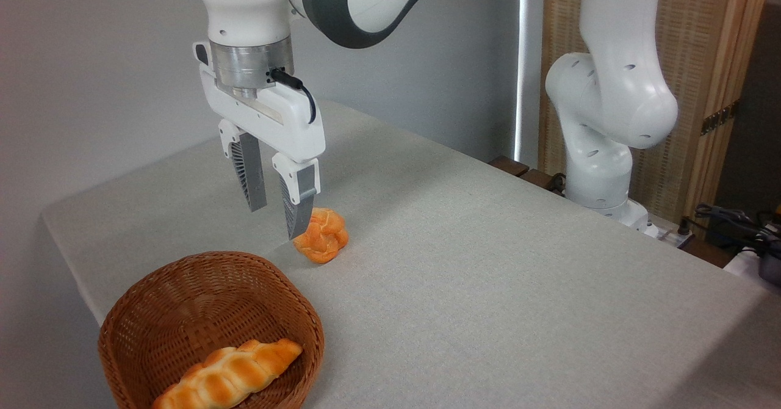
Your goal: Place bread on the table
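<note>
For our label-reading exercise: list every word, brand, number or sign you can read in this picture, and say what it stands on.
None can be read.
Robot arm and pincer: plain, no lettering shows.
Bread, bun, basket, table: no print or labels.

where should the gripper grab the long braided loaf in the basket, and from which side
Probably at the middle of the bread, coming straight down from above, fingers closing across its narrow width. It lies flat and diagonal on the floor of the basket, whose walls block a side approach. The gripper hangs open above the table.
</note>
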Motion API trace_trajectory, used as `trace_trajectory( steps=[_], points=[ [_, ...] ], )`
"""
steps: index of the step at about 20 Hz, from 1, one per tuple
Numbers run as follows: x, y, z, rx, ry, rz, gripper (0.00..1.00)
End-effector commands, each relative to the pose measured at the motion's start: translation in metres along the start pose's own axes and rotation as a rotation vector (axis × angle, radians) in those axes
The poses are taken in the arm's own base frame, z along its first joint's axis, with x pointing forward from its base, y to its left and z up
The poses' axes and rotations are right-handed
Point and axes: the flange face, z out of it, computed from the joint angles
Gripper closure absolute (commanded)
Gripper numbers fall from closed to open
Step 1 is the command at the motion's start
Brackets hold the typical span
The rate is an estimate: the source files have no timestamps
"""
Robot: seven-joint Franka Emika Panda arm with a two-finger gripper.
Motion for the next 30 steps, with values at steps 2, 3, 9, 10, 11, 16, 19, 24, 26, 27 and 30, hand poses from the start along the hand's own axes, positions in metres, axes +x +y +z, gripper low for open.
trace_trajectory(
  steps=[2, 3, 9, 10, 11, 16, 19, 24, 26, 27, 30],
  points=[
    [0.0, 0.0, 0.0, -0.008, -0.012, 0.009, 0.0],
    [0.0, -0.001, -0.001, -0.009, -0.01, 0.006, 0.0],
    [-0.001, -0.002, -0.001, -0.008, -0.01, 0.001, 0.0],
    [-0.001, -0.003, -0.001, -0.008, -0.01, 0.0, 0.0],
    [-0.001, -0.002, -0.002, -0.008, -0.009, 0.0, 0.0],
    [0.001, 0.0, -0.001, -0.009, -0.01, -0.002, 0.0],
    [0.002, -0.001, -0.002, -0.001, 0.0, 0.0, 0.0],
    [0.002, -0.003, -0.003, 0.004, 0.011, 0.004, 0.0],
    [0.005, -0.006, -0.006, 0.024, 0.044, -0.001, 0.0],
    [0.005, -0.01, -0.007, 0.034, 0.058, -0.01, 0.0],
    [-0.004, -0.045, -0.011, 0.09, 0.125, -0.063, 0.0]
  ],
)
